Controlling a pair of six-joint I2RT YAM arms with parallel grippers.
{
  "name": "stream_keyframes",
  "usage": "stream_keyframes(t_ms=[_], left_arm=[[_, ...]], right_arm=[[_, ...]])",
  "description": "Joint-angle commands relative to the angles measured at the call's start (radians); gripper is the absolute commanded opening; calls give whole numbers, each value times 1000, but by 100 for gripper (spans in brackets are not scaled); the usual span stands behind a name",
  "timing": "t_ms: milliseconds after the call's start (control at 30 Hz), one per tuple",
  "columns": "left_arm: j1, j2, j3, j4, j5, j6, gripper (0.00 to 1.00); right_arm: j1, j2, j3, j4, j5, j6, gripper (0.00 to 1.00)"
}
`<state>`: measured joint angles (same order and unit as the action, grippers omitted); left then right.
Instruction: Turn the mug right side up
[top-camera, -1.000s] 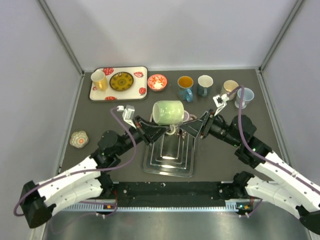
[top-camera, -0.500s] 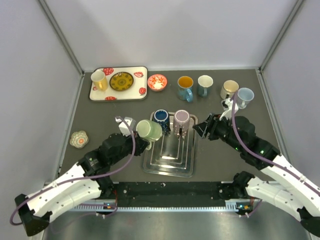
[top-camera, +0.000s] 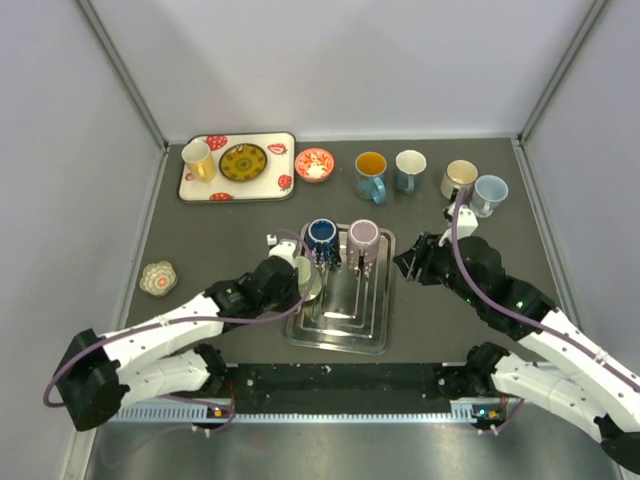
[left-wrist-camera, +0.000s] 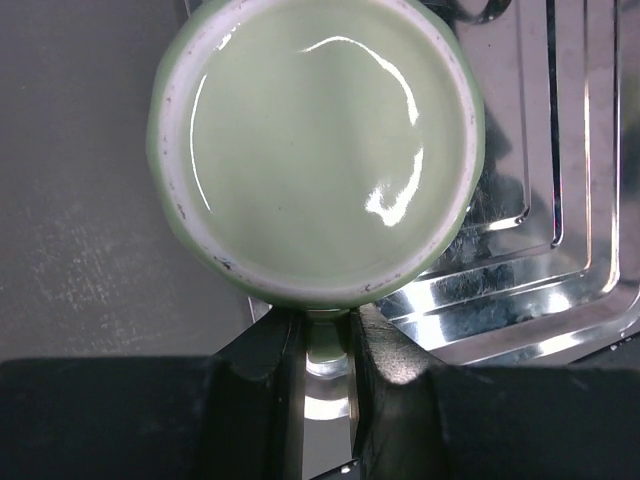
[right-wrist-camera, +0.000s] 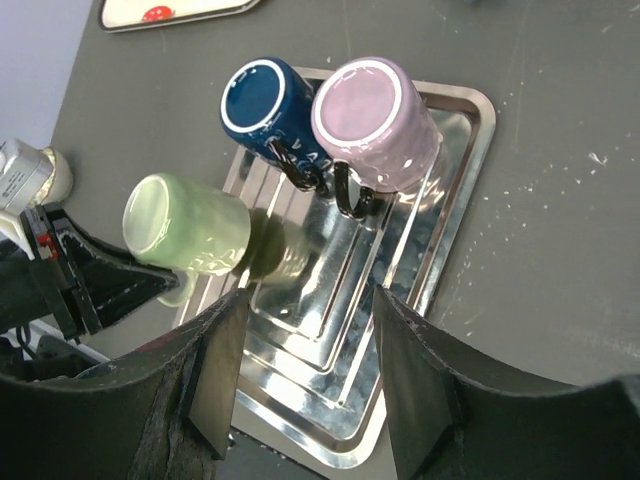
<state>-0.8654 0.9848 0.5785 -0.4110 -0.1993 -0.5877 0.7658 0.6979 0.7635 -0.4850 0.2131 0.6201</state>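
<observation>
Mid-bench, over tray (left-wrist-camera: 560, 250) rim: mug (left-wrist-camera: 315, 150) tipped nearly upside down, turn unfinished.
Left gripper (left-wrist-camera: 327, 325) clamped on handle (left-wrist-camera: 327, 350); next, likely release mug.

mug (left-wrist-camera: 315, 150): pale green, glossy, whitish unglazed ring
blue mug (right-wrist-camera: 262, 100): navy, white ring
pink mug (right-wrist-camera: 372, 115): lilac-pink
drain tray (right-wrist-camera: 450, 150): shiny silver, stepped ridges
bench (top-camera: 230, 225): dark grey
serving tray (top-camera: 280, 165): white, red strawberry print

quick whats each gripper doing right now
Left gripper: shut on the handle of the glossy pale green ceramic mug.
Right gripper: open, holding nothing.
</observation>
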Motion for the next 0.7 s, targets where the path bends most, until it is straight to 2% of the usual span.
stream_keyframes(t_ms=[0, 333, 667], left_arm=[[0, 46, 67, 162, -20, 11, 0], [0, 222, 115, 248, -34, 34, 0], [0, 350, 199, 169, -77, 26, 1]], right_arm=[[13, -28, -6, 2, 38, -23, 53], [12, -38, -15, -17, 77, -37, 54], [10, -55, -24, -37, 94, -37, 54]])
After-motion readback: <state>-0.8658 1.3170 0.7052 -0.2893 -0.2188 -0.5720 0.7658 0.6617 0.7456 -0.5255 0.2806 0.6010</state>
